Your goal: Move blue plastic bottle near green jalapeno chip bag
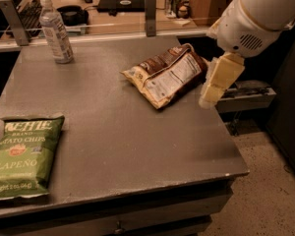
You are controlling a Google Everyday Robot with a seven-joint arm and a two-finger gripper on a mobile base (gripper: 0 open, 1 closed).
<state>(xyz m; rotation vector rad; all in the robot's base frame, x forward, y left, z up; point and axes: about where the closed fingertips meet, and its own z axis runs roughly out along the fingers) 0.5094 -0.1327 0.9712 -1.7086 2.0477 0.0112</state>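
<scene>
The blue plastic bottle [54, 30] stands upright at the far left corner of the grey table [118, 132], with a white cap and pale label. The green jalapeno chip bag [23, 155] lies flat at the near left edge. My gripper [217, 82] hangs at the right, over the table's right edge beside the brown bag, far from the bottle. It holds nothing that I can see.
A brown and cream chip bag [166, 75] with a white nutrition panel lies at the table's right middle. A rail with posts [150, 6] runs behind the table, with a desk, keyboard and cans beyond. Speckled floor lies to the right.
</scene>
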